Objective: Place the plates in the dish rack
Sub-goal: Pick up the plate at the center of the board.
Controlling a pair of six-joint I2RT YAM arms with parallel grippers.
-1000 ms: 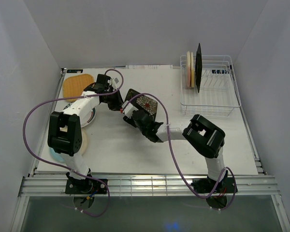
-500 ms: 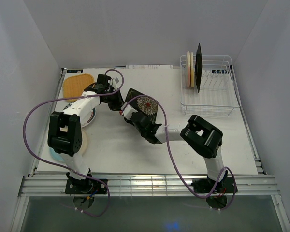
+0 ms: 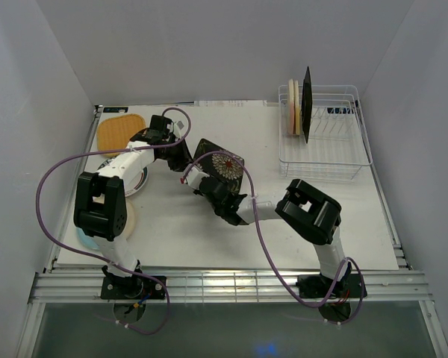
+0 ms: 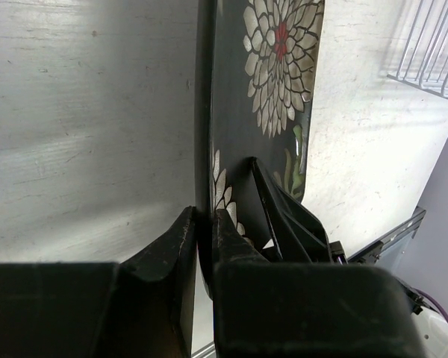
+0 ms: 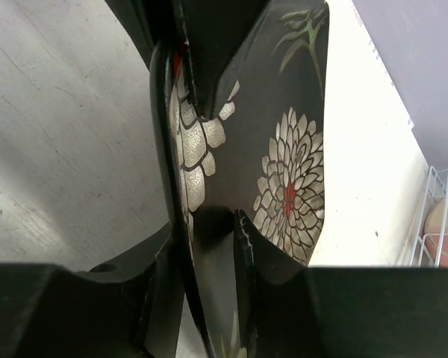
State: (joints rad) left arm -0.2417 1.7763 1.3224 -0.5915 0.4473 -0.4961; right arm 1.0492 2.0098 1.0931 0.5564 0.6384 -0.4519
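The square black floral plate (image 3: 222, 164) is held tilted on edge above the table's middle. It also shows in the left wrist view (image 4: 276, 74) and the right wrist view (image 5: 284, 149). My left gripper (image 3: 187, 161) (image 4: 203, 216) is shut on its rim from the left. My right gripper (image 3: 201, 181) (image 5: 209, 220) straddles the near rim, jaws apart with a gap at the plate's face. The white wire dish rack (image 3: 327, 160) at the back right holds two round cream plates (image 3: 291, 108) and a dark plate (image 3: 307, 104), all upright.
The orange square plate (image 3: 119, 130) lies at the back left. A round white plate (image 3: 137, 181) lies under my left arm. A round blue-rimmed plate (image 3: 84, 237) and a cream one (image 3: 128, 218) lie by the left arm's base. The left and right walls stand close.
My right gripper has partly closed its fingers about the plate's rim. The plate has tipped slightly. My left gripper has kept its hold.
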